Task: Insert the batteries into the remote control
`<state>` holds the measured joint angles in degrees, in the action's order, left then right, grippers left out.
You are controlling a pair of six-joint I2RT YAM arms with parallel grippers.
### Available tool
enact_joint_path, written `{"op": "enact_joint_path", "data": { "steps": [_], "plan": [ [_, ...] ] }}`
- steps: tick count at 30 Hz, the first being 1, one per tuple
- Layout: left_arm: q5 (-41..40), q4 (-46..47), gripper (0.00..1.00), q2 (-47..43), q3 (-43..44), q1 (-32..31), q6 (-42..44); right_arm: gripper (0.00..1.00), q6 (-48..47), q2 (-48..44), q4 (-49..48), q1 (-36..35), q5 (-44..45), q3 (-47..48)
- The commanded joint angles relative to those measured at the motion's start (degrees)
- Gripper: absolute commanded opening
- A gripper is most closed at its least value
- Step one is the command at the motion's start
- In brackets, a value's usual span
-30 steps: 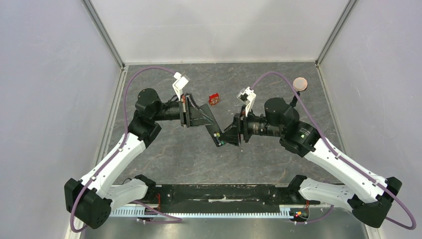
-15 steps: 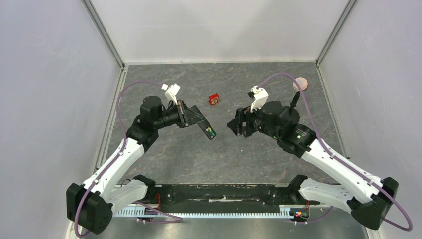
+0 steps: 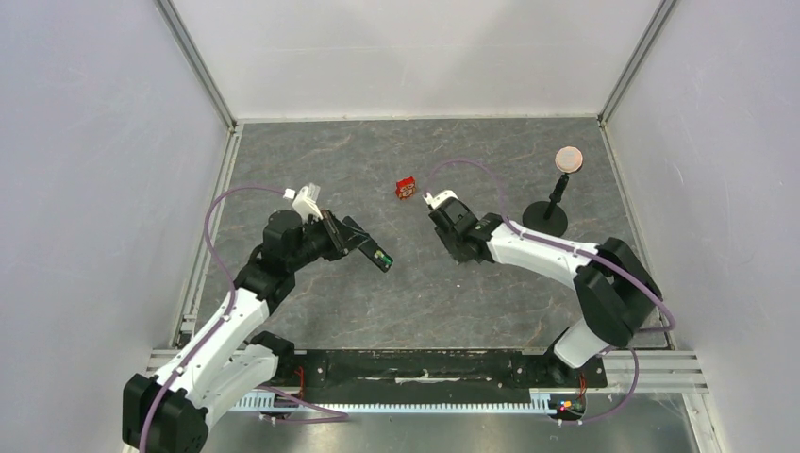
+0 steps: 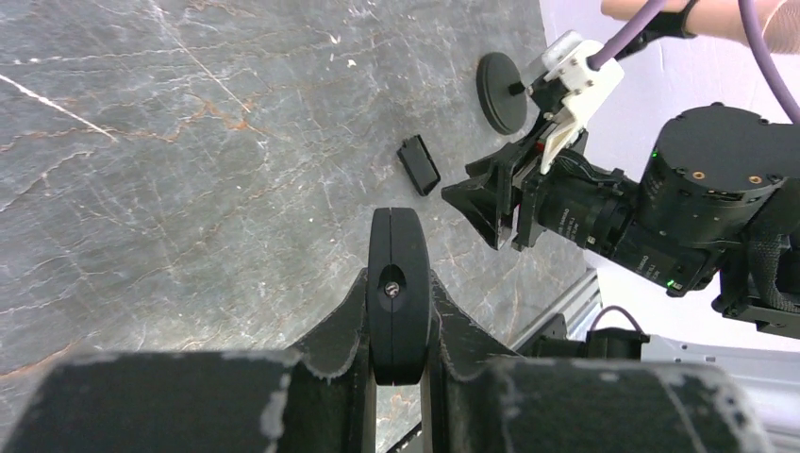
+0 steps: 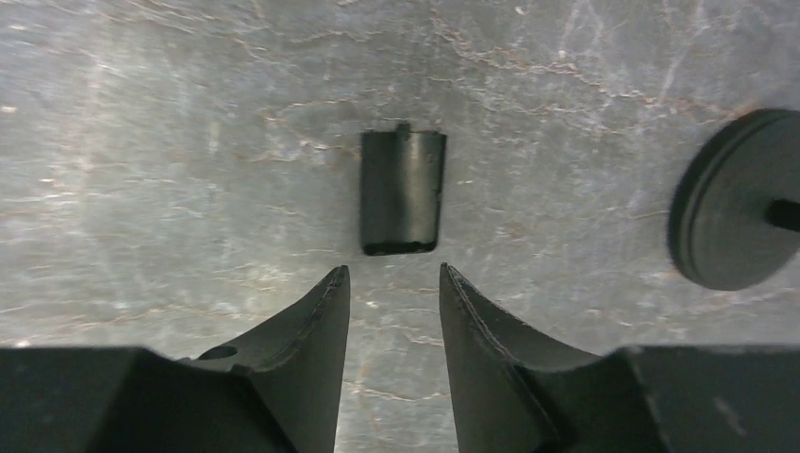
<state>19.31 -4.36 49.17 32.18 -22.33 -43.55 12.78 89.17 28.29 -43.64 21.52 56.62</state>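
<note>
Right pincer (image 5: 389,274), parted and empty, now away from remote control (image 4: 396,236), low over black cover (image 5: 401,192); left pincer (image 4: 398,283) clamped on remote control; cover-fitting likely next.

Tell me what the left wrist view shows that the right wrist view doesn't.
Only left wrist: the remote control, end-on, clamped between the left fingers, and the right arm. Both: the right gripper, open, just short of the small black panel; that panel lying flat on the table, and the stand's round base.
</note>
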Motion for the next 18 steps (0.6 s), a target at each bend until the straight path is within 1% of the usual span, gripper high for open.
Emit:
{"op": "enact_joint_path", "data": {
  "steps": [1,4,6,10,12,14,16,18],
  "plan": [
    [-3.5,2.6,0.02,-2.4,-1.0,0.5,-3.0,0.43,-8.2,2.8,4.4,0.3,7.1,5.4],
    [-3.3,2.6,0.02,-2.2,-1.3,0.6,-2.9,0.41,-14.6,3.3,3.4,0.4,7.4,4.4],
    [-3.2,2.7,0.02,-1.9,-1.1,0.9,-2.7,0.38,-18.6,2.5,1.6,0.5,4.7,2.2],
    [-2.0,2.7,0.02,-0.9,0.0,1.8,-2.0,0.38,-25.7,1.3,-0.8,0.7,0.1,-1.9],
    [-1.3,2.6,0.02,-0.2,0.6,2.4,-1.6,0.42,-28.0,-0.2,-3.6,0.8,-1.7,-4.0],
    [-0.3,2.1,0.02,0.5,1.5,3.0,-1.0,0.46,-29.2,-0.7,-4.3,1.3,-4.1,-4.7],
    [0.2,1.5,0.02,1.1,2.1,3.6,-0.6,0.48,-31.4,-0.6,-4.5,1.9,-6.2,-4.9],
    [0.9,1.4,0.02,1.7,2.8,4.2,-0.3,0.49,-33.7,0.1,-5.3,2.2,-6.3,-5.0]
  ]
}}
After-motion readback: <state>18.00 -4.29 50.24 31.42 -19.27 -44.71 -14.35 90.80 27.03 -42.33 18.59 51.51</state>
